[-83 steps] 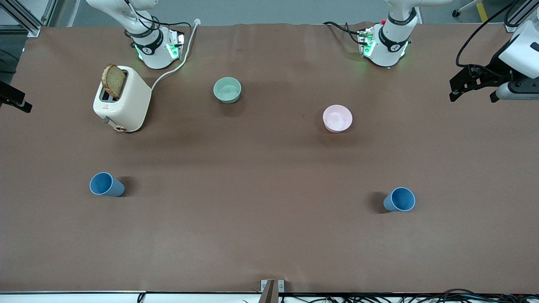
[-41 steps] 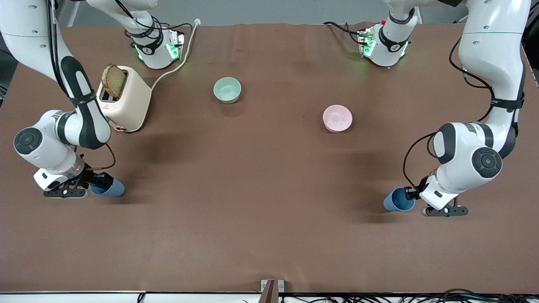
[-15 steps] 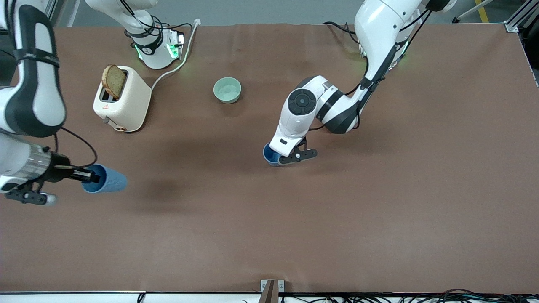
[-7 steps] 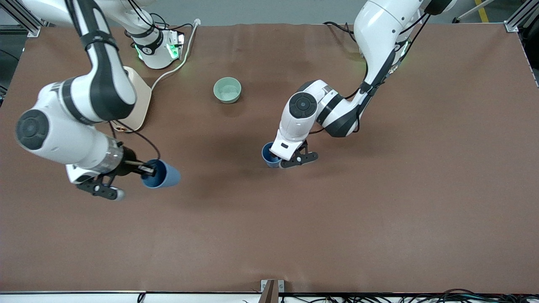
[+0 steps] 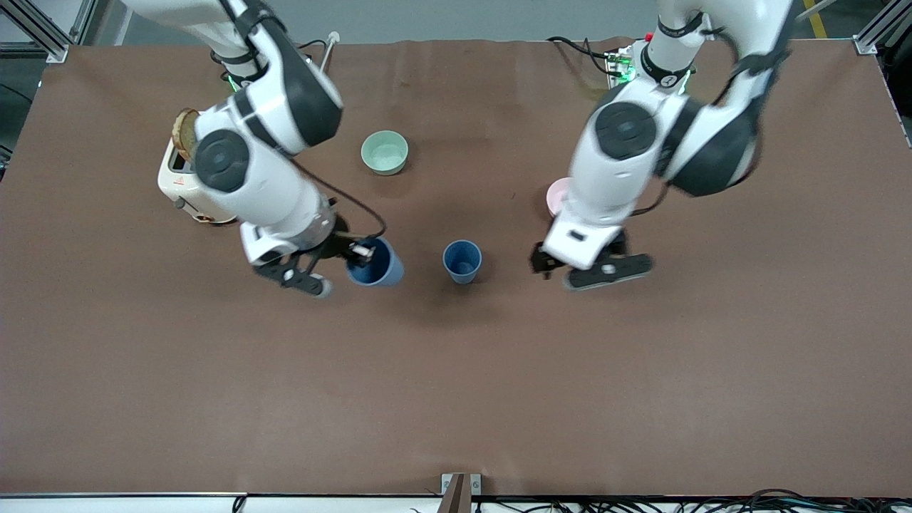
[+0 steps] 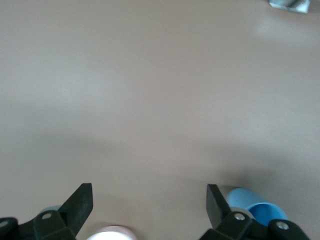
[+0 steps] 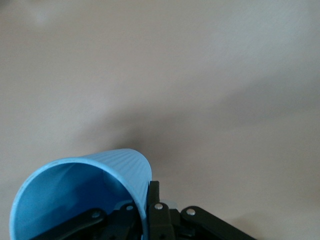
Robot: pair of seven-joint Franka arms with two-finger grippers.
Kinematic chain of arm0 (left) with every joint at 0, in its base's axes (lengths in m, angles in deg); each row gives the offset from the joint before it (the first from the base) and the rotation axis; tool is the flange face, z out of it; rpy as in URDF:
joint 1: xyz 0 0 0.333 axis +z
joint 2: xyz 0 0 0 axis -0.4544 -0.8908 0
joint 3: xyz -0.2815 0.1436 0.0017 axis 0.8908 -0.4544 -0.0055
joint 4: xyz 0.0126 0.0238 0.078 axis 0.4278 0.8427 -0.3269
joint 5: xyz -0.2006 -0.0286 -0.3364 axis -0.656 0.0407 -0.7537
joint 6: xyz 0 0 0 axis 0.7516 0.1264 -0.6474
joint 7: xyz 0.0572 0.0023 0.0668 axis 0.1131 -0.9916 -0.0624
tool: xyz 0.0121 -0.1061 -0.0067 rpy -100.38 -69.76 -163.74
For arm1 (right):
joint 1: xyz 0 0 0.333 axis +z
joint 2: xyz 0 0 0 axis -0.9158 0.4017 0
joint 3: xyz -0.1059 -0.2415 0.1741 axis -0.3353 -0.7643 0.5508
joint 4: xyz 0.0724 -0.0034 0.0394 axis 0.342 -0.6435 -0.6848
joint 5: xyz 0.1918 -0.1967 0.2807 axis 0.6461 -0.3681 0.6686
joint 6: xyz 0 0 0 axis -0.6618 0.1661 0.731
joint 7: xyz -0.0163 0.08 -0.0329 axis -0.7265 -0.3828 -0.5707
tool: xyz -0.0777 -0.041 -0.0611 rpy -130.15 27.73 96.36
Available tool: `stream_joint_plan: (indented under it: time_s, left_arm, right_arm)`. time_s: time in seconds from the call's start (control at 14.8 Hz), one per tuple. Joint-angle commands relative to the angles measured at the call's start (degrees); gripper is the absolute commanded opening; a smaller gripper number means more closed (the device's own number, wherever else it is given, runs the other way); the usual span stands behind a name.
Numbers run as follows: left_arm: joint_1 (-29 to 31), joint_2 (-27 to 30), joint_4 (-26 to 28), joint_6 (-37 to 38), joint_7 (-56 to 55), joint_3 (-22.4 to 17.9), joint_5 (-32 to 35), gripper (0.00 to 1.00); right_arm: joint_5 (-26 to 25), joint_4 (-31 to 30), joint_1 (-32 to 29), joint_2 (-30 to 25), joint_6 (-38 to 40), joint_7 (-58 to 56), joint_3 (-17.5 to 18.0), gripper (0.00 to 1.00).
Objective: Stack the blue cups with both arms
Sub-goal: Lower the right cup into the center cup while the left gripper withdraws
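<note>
One blue cup point(image 5: 462, 261) stands upright, mouth up, in the middle of the table, and nothing holds it. It also shows in the left wrist view point(image 6: 256, 208). My left gripper point(image 5: 546, 261) is open and empty, up in the air beside that cup toward the left arm's end; in its own view point(image 6: 149, 201) the jaws stand wide apart. My right gripper point(image 5: 361, 251) is shut on the rim wall of the second blue cup point(image 5: 376, 263), holding it tilted just beside the standing cup. The right wrist view shows the held cup point(image 7: 82, 195) pinched between the fingers point(image 7: 152, 197).
A pink bowl point(image 5: 556, 197) is mostly hidden under the left arm; it also shows in the left wrist view point(image 6: 112, 233). A pale green bowl point(image 5: 385, 152) sits farther from the camera. A cream toaster point(image 5: 178, 187) with a bread slice point(image 5: 184, 132) is partly hidden by the right arm.
My left gripper has let go of its cup, leaving it upright, and has risen away toward the left arm's end. My right gripper has carried its cup toward the standing cup.
</note>
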Motion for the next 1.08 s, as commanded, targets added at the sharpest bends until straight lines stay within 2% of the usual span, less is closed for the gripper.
stream_joint_plan:
  time_s: [0.0,0.27,0.54,0.61,0.74,0.88,1.01]
  left_arm:
    - [3.7,6.0,0.9,5.7,7.7,0.3,0.4,1.00]
    - [9.7,12.2,1.1,10.7,20.2,0.6,-1.7,1.00]
    - [17.1,16.5,1.6,14.5,31.8,0.2,-8.0,1.00]
    - [17.3,17.0,1.8,14.8,33.7,-0.5,-9.0,1.00]
    - [16.6,18.4,1.9,17.0,36.8,-4.7,-10.9,1.00]
    - [16.6,20.3,4.0,17.6,38.8,-7.3,-14.1,1.00]
    - [16.1,22.1,6.3,17.6,38.8,-7.8,-14.3,1.00]
  right_arm:
    - [-3.3,0.0,1.3,2.6,-3.9,6.3,4.0,0.01]
    - [-9.8,0.0,5.8,7.9,-7.7,11.3,4.2,0.01]
    - [-10.7,-0.1,8.2,9.7,-8.1,11.6,4.2,0.01]
    - [-10.9,-0.1,8.9,9.8,-8.8,11.8,4.2,0.01]
    - [-10.9,-0.1,9.3,9.9,-9.5,12.6,4.2,0.01]
    - [-10.9,-0.1,9.6,9.9,-9.6,13.0,4.2,0.01]
    - [-11.1,-0.2,10.4,10.0,-9.6,13.0,4.2,0.01]
